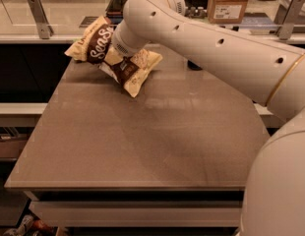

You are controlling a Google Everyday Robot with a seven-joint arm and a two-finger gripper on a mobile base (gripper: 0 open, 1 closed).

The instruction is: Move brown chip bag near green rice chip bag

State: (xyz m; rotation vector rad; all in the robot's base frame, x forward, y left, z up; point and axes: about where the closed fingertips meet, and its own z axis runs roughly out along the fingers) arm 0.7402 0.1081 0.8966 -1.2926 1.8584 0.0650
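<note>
Grasp or release step: gripper (122, 57) on brown bag (93, 43), table (142, 146) 11 o'clock; grip state can't tell. Next: can't tell; green bag not in view.

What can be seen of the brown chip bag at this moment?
The brown chip bag is large and crinkly, dark brown in the middle with cream-yellow ends and white script beginning "Sea". It sits tilted at the far left corner of the table, one end toward the back edge and the other, speckled end pointing toward the table's middle. The gripper at the arm's end covers its centre. Whether the bag is lifted or resting cannot be told.
</note>
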